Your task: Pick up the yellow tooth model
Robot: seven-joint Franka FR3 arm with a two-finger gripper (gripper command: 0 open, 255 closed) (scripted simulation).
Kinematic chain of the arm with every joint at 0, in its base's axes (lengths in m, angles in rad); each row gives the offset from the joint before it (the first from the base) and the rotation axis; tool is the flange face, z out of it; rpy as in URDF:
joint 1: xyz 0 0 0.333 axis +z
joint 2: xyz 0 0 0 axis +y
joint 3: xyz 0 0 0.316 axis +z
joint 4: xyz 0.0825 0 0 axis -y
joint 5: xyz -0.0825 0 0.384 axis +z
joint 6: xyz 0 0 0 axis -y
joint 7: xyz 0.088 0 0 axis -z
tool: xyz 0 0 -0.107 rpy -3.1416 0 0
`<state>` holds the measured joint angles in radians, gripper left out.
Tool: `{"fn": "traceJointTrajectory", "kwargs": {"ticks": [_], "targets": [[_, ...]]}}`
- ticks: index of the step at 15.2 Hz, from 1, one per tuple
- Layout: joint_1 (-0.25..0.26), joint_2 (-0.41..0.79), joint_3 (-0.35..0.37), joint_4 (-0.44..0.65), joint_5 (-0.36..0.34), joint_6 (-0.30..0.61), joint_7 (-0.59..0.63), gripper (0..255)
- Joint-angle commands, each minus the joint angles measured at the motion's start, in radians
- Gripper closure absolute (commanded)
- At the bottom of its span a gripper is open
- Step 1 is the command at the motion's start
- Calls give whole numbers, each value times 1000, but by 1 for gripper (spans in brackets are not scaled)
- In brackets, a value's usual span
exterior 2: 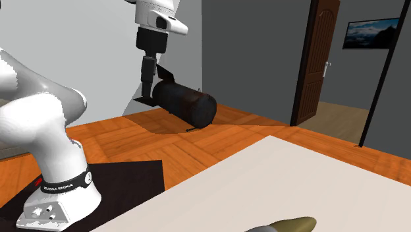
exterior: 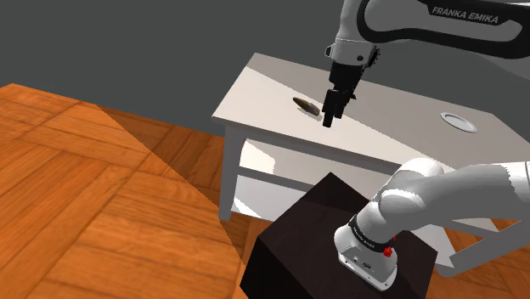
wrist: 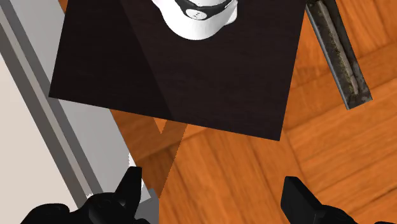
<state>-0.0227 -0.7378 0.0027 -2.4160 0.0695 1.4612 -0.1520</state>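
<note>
Approach stage, grasp not yet made. The tooth model (exterior: 307,105), a small dull olive-yellow piece, lies on the white bench (exterior: 255,93). It sits in the half toward the shoulder view's left, roughly midway between the two long edges, and nothing touches it. Its tip also enters the second exterior view at the lower edge (exterior 2: 290,226).

The tool (exterior: 329,119) hangs above the floor beside the bench, clear of its top, and appears just beside the model on the shoulder view's right. In the wrist view its fingers (wrist: 130,188) stand well apart with nothing between them. Beyond them lie the bench's edge, wooden floor and the dark stand (wrist: 191,70), not the model.

Judged progress: nothing is secured. Left to do: bring the tool over the model, lower it, close on the model and lift. A pale ringed disc (exterior: 458,121) lies well apart, toward the opposite end of the bench.
</note>
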Motion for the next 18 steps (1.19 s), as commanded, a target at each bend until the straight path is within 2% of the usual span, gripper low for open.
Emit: {"fn": "traceJointTrajectory", "kwargs": {"ticks": [1,10,18], "targets": [[0,0,0,0,0,0,0,0],[-55,192,-130,16,-114,227,-172,0],[-87,422,-237,117,-148,409,-318,0]]}}
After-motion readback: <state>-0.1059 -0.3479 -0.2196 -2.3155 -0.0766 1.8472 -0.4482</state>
